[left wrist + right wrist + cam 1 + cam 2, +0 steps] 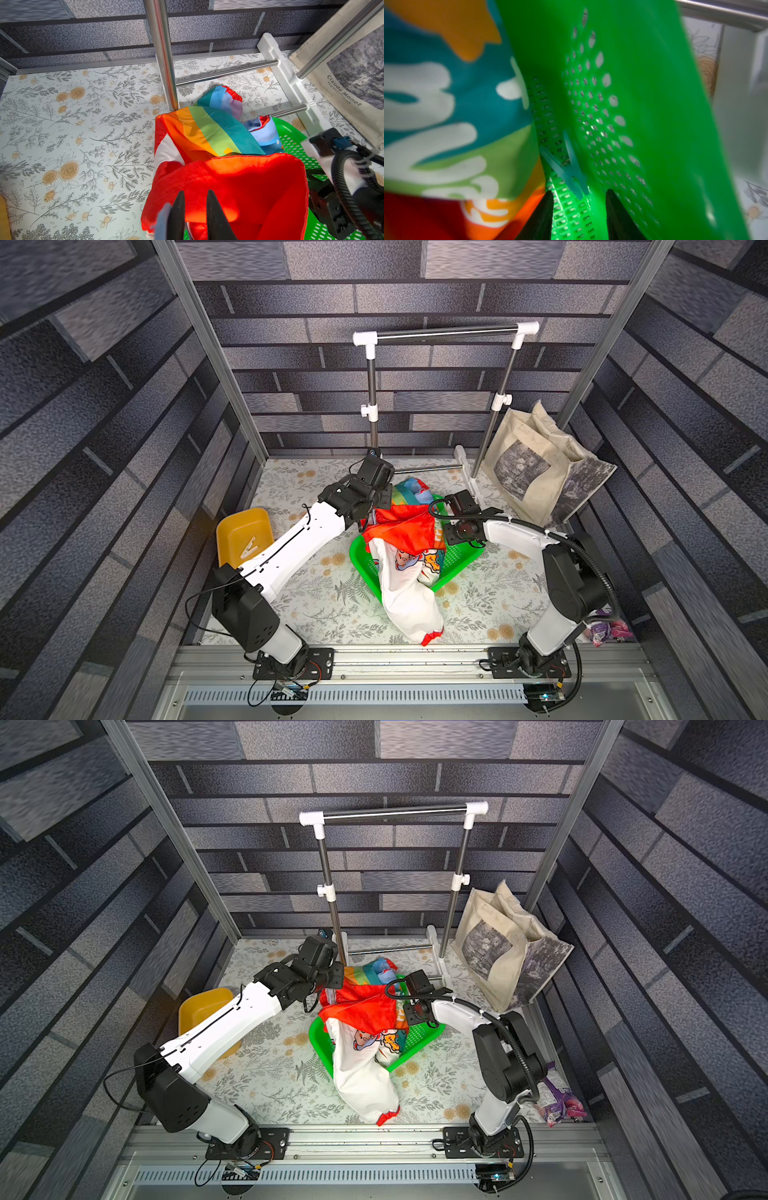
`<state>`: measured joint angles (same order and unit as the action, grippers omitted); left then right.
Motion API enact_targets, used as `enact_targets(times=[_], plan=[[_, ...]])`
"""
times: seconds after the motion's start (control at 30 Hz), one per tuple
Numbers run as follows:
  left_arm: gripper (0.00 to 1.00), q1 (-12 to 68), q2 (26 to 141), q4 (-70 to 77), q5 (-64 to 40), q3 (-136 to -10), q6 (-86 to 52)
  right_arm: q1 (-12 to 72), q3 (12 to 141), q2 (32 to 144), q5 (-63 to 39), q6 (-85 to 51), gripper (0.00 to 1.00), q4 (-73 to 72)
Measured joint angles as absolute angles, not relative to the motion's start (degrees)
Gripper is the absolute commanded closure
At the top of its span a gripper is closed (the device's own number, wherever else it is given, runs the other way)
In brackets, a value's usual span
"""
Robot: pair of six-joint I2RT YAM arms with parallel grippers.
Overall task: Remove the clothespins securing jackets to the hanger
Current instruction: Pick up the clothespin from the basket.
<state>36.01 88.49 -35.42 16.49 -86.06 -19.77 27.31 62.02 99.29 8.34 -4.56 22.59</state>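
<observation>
Edges and room:
- The floral table (316, 605) was walled on three sides, with a rail along the near edge.
- There was open tabletop between the yellow tray (235, 526) and the green basket (461, 560).
- At the far side things were tight. The steel rack (444, 333) stood near the back wall, and its left post (162, 52) came down just beside the jacket's rainbow sleeve.
- The rack's white foot bar (291, 79) ran close to the basket's far corner.
- A beige tote bag (536, 472) leaned in the far right corner, near the right arm.
- A purple snack packet (602, 630) lay by the right arm's base.

Task things:
- The jacket (403, 531) was heaped across the basket. One white sleeve with a red cuff spilled over the near rim onto the table.
- The white clothespin (249, 549) lay in the yellow tray, well apart from the jacket.
- The teal clothespin (569, 170) lay inside the basket against its perforated mesh, beside the lettered fabric.
- I could not make out the hanger with any certainty.

Claws:
- The left gripper (195, 192) hung over the red fabric. Its jaws were parted by a narrow gap with nothing between them.
- A blurred pale-blue piece (163, 218) sat just beside one finger. I could not tell what it was.
- The right gripper (578, 192) was down inside the basket with its jaws moderately apart. The teal clothespin's near tip lay just ahead of the gap, not pinched.
</observation>
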Motion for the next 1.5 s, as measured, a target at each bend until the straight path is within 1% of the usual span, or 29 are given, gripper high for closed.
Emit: enact_targets(times=[0.1,0.33,0.53,0.67,0.83,0.97,1.1,1.17,1.2,1.23,1.27,1.4,1.5], plan=[[0.77,35.6,89.0,-35.4,16.3,-86.1,-19.9,27.5,63.9,102.0,7.8,-3.6,0.58,21.5],[0.67,34.3,90.7,-35.6,16.3,-86.7,-20.2,27.7,69.3,107.9,7.2,-2.5,0.6,23.2],[0.62,32.9,90.9,-35.7,16.3,-86.7,-21.2,27.9,68.8,107.6,7.0,-2.7,0.6,25.2],[0.62,31.6,91.1,-35.6,15.8,-86.9,-21.5,27.9,66.3,105.8,6.8,-3.6,0.64,25.3],[0.6,31.0,92.7,-35.7,14.9,-89.3,-21.5,27.9,66.5,106.1,6.3,-5.0,0.66,25.5],[0.58,31.0,93.5,-35.7,14.3,-90.1,-21.5,28.2,68.1,107.5,6.4,-5.7,0.72,26.2],[0.48,31.0,93.5,-35.9,13.9,-90.1,-21.5,28.8,69.5,108.4,6.9,-6.2,0.78,27.3],[0.43,31.0,93.5,-35.9,13.8,-90.1,-21.5,29.1,69.5,108.5,7.5,-6.4,0.79,27.5],[0.38,31.0,93.5,-35.9,13.8,-90.1,-21.5,29.3,69.5,108.4,7.7,-6.6,0.79,27.5],[0.1,31.0,93.5,-35.9,13.7,-90.1,-21.3,29.3,69.5,108.4,7.9,-6.9,0.79,27.5],[0.0,31.0,93.5,-35.9,13.7,-90.1,-21.2,29.3,69.5,108.2,7.9,-7.1,0.79,27.5],[0.0,30.9,93.5,-36.2,13.5,-90.1,-21.5,29.3,68.2,105.9,8.4,-8.4,0.79,28.6],[0.0,30.5,93.5,-36.5,13.2,-90.1,-21.5,29.3,67.1,101.2,9.0,-9.3,0.79,30.7]])
